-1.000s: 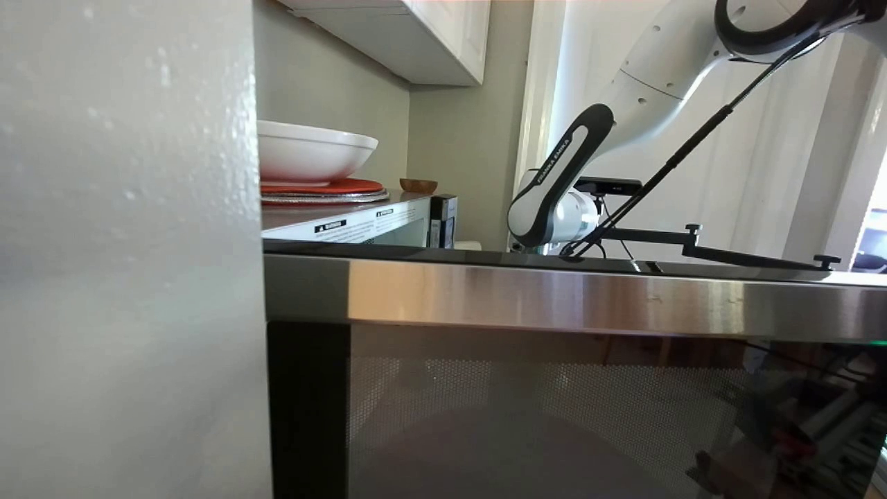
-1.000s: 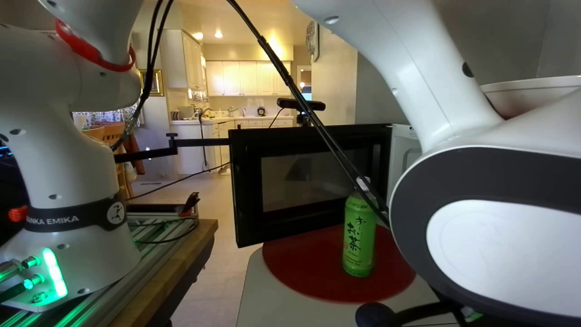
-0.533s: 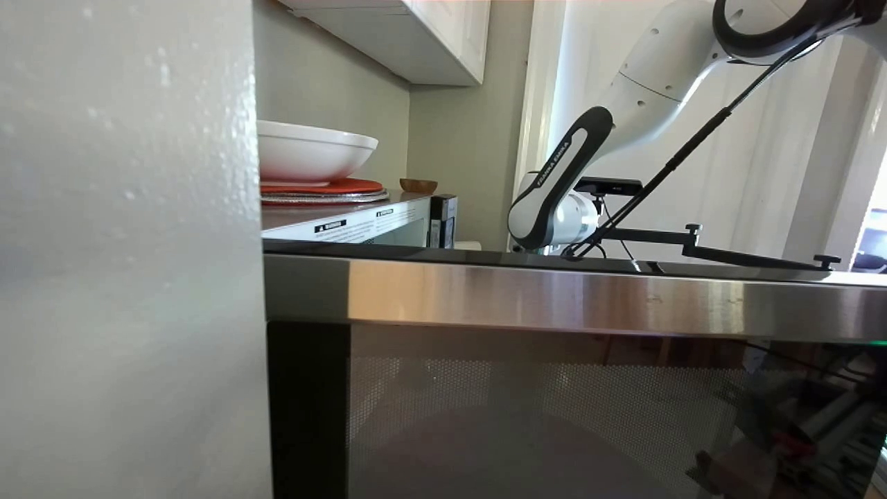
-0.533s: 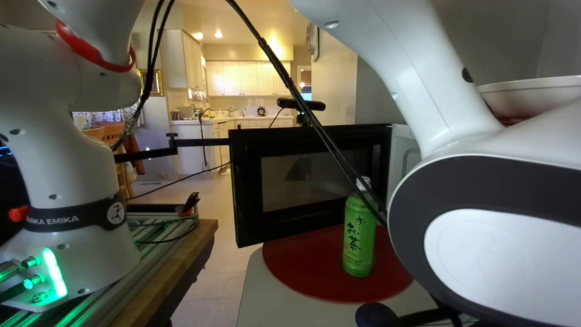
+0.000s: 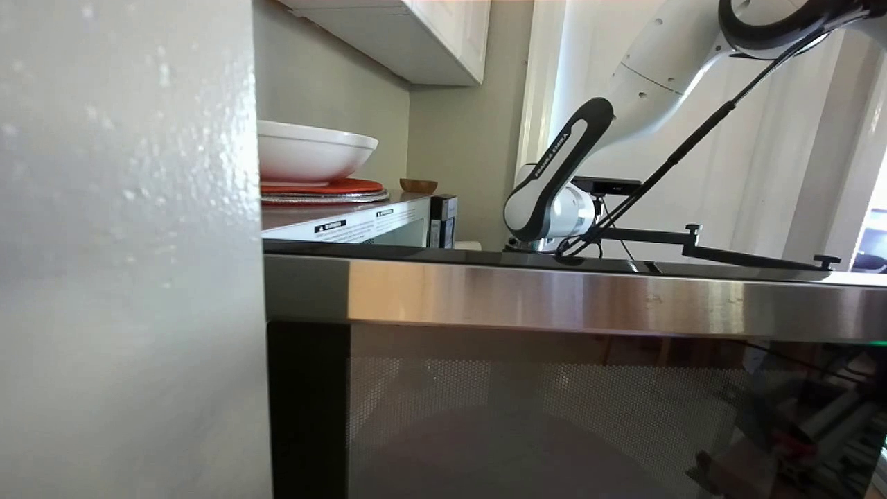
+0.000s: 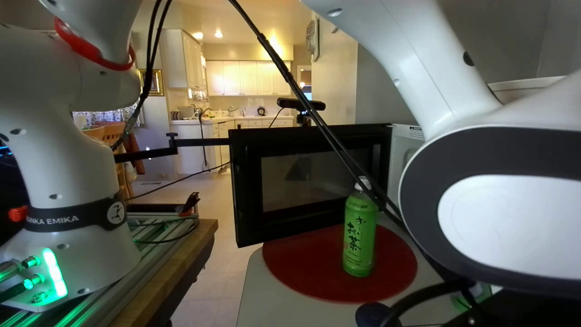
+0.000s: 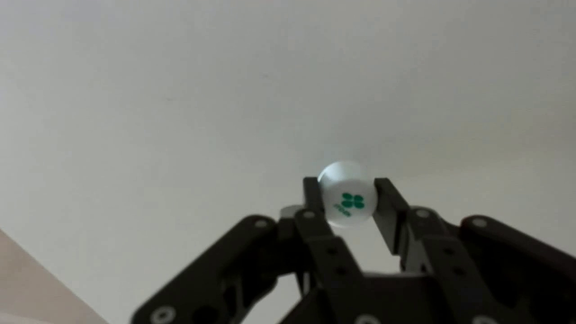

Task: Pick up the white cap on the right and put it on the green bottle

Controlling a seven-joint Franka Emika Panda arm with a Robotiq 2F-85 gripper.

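Raises arm [image 6: 504, 236] slightly since half a second ago, pinching white cap [image 7: 348, 204] between both fingers [image 7: 390, 216]; has green bottle [image 6: 358, 240] upright on red mat [image 6: 308, 277]; cannot see inside.

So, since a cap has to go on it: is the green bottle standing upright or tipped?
Upright: in an exterior view the green bottle stands on its base on the round red mat, neck up.

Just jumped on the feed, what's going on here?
In the wrist view, the robot's gripper holds a white cap; I can't tell whether the cap is off the pale surface below. In an exterior view, the green bottle stands upright on a round red mat; that cap is not on it yet.
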